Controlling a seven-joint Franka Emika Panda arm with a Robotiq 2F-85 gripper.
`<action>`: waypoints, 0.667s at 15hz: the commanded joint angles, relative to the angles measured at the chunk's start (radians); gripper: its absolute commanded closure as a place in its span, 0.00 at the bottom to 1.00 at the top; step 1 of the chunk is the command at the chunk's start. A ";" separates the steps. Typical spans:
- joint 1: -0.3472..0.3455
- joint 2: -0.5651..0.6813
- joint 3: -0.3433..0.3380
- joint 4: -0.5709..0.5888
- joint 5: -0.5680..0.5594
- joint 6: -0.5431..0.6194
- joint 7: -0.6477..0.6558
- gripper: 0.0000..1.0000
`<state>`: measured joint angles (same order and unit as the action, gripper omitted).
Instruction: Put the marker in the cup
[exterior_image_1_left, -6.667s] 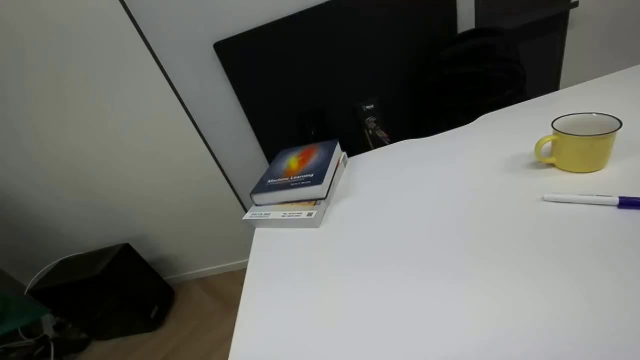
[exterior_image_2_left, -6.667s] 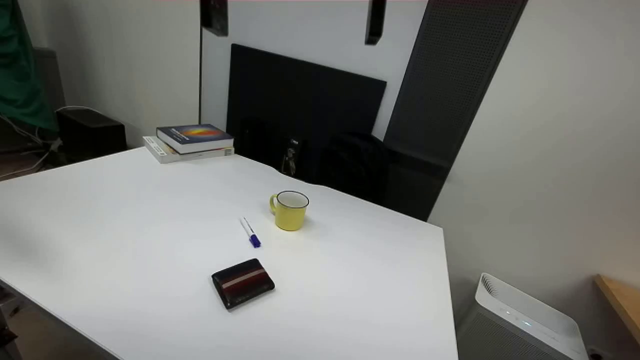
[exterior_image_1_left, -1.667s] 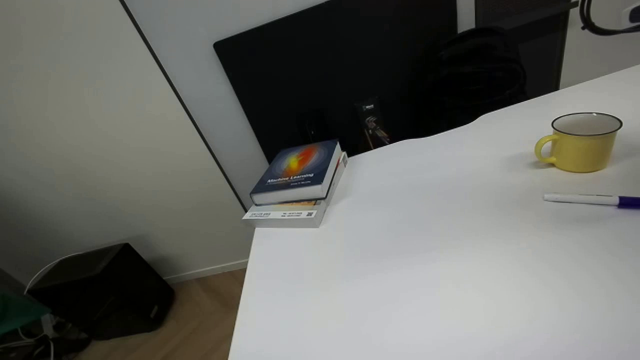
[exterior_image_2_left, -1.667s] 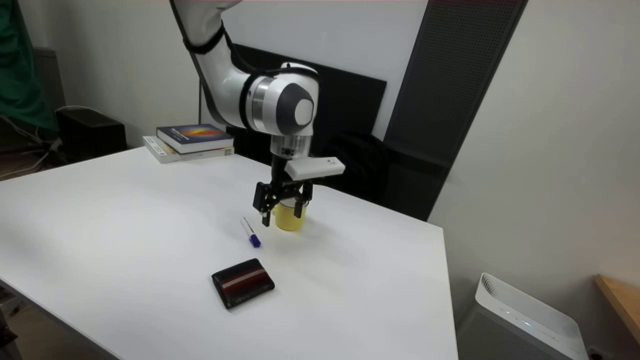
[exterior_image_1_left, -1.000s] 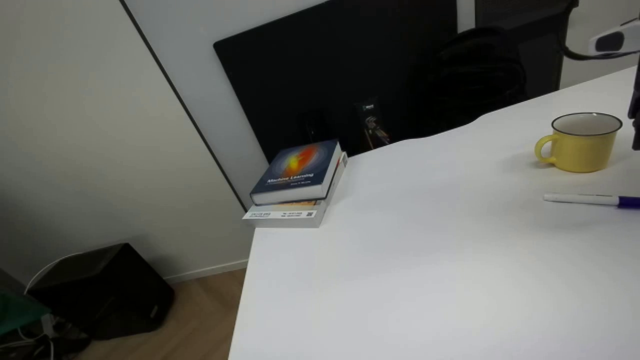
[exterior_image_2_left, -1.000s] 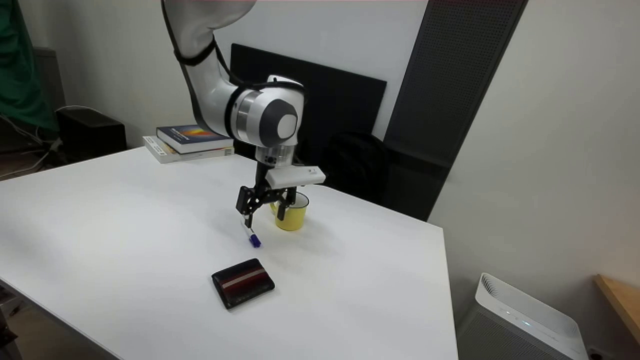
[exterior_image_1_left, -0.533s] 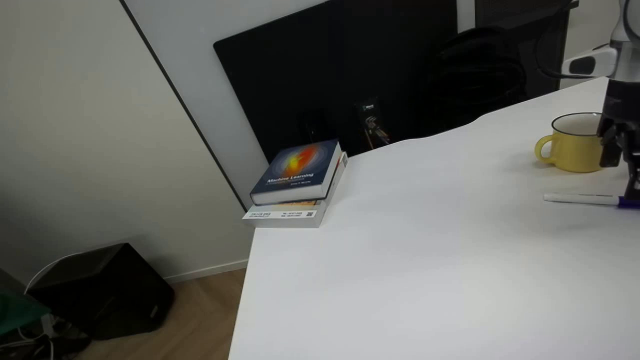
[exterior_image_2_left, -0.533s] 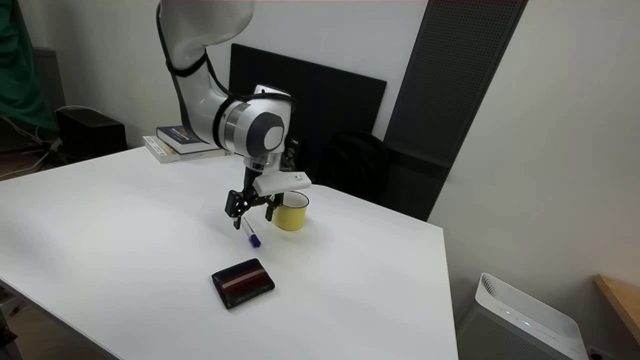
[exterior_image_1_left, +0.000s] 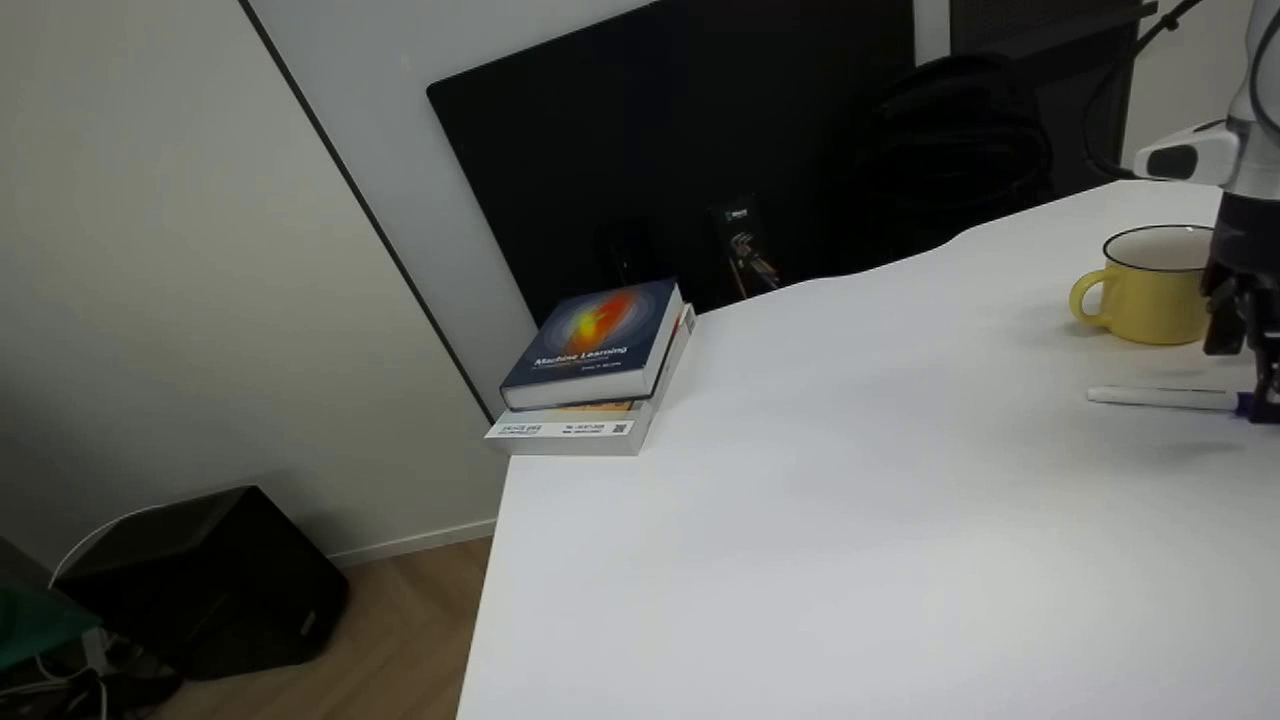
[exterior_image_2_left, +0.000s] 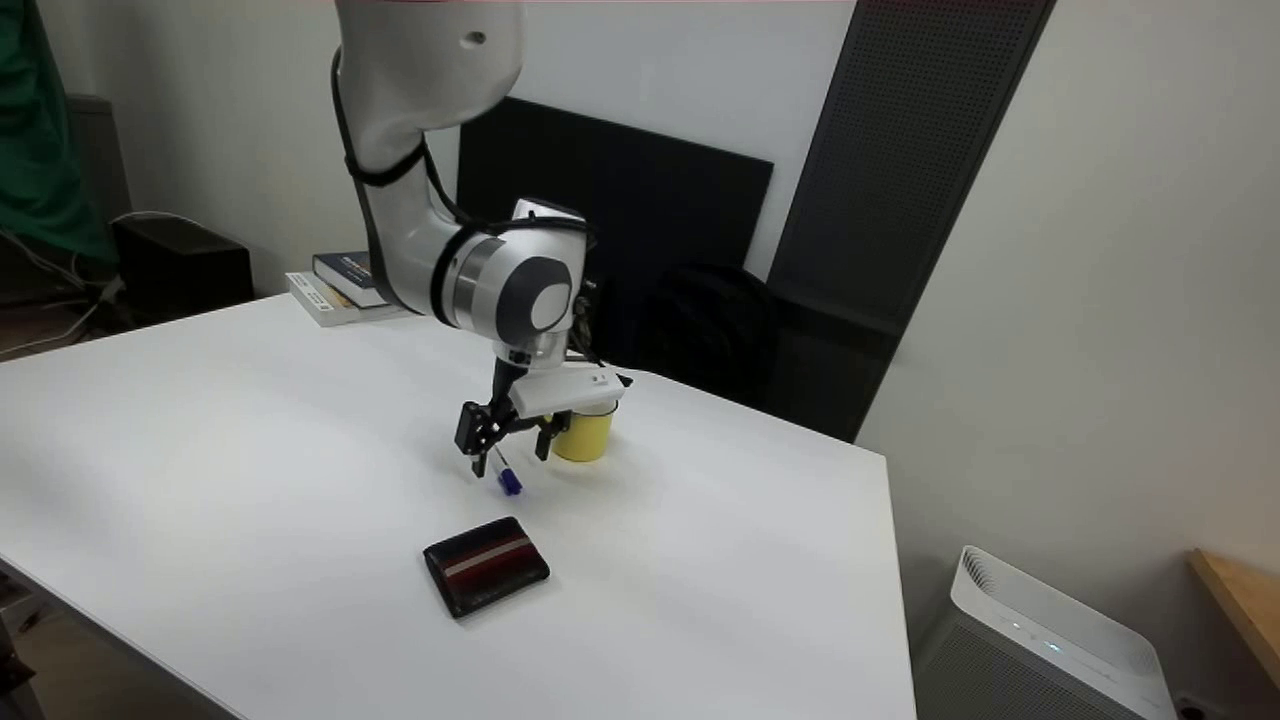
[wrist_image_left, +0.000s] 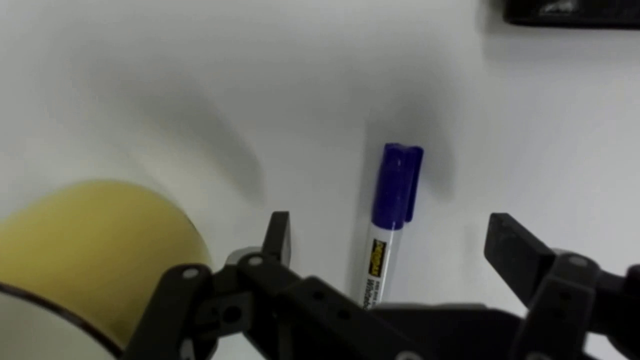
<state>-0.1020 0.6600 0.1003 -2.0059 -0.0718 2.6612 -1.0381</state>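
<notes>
Grasp not yet made. Your gripper (wrist_image_left: 389, 225) stands wide, holding nothing, one finger (wrist_image_left: 277, 237) either side of the marker (wrist_image_left: 387, 221), which lies on the table (exterior_image_2_left: 720, 570), right of the cup (wrist_image_left: 105, 230) in the wrist view. Best lower straight, then close squarely across the barrel (wrist_image_left: 377, 260) near the cap (wrist_image_left: 391, 190); finger on cup side looks close, so avoid sideways drift.

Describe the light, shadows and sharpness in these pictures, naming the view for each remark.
Wrist view: soft grey shadows on the white table, a yellowish tint beside the yellow mug, crisp edges on the whiteboard marker; in both exterior views: black backpack nearly lost in darkness; in an exterior view: blurred, unreadable title on the top book.
</notes>
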 joint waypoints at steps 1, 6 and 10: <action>-0.013 0.020 -0.003 0.021 -0.015 0.010 0.037 0.00; -0.019 0.033 -0.008 0.031 -0.017 0.009 0.044 0.00; -0.012 0.038 -0.018 0.033 -0.029 0.008 0.056 0.25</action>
<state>-0.1196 0.6799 0.0919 -2.0001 -0.0755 2.6652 -1.0286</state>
